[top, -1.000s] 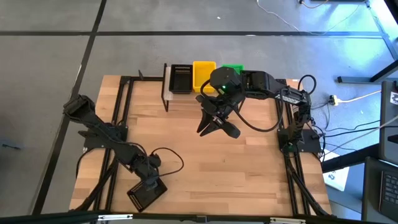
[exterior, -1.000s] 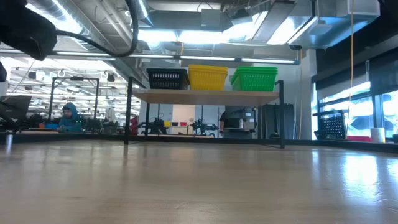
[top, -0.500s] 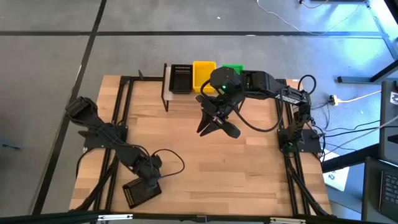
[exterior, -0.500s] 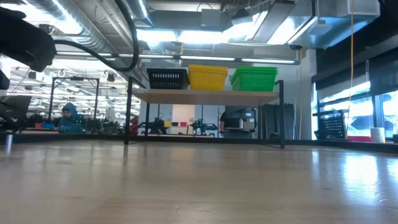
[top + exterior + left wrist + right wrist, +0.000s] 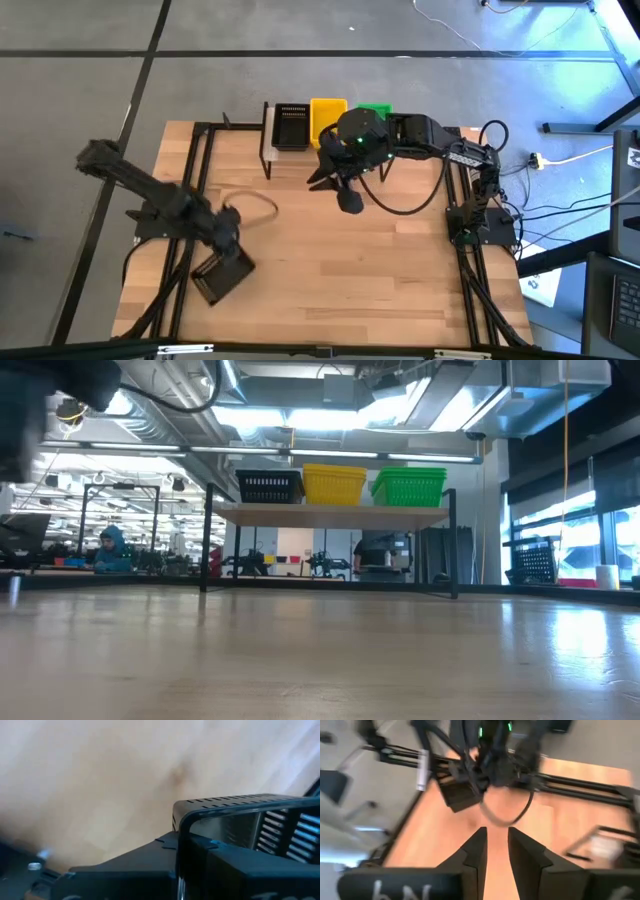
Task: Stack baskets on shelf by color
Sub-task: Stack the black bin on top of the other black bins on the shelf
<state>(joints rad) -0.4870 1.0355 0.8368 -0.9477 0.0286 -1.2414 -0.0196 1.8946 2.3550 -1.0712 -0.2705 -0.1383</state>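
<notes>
Where left end effector [image 5: 228, 262] clamps — black basket [image 5: 222, 277]

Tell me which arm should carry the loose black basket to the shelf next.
Left, probably: its end effector is already shut on the black basket. The right end effector hangs empty near the shelf.

Wooden tabletop [image 5: 340, 270] w/ black frame rails; person in teal hood [image 5: 113, 547] at bench in bkgd

Grey concrete floor [image 5: 90, 90] is surrounding the wooden surface [image 5: 330, 270], with cables [image 5: 570, 160] trailing at three o'clock. Ceiling strip lights [image 5: 330, 418] are glowing above silver ducts [image 5: 165, 420], windows [image 5: 560, 520] are brightening the right, and a person [image 5: 112, 550] is sitting at distant benches.
</notes>
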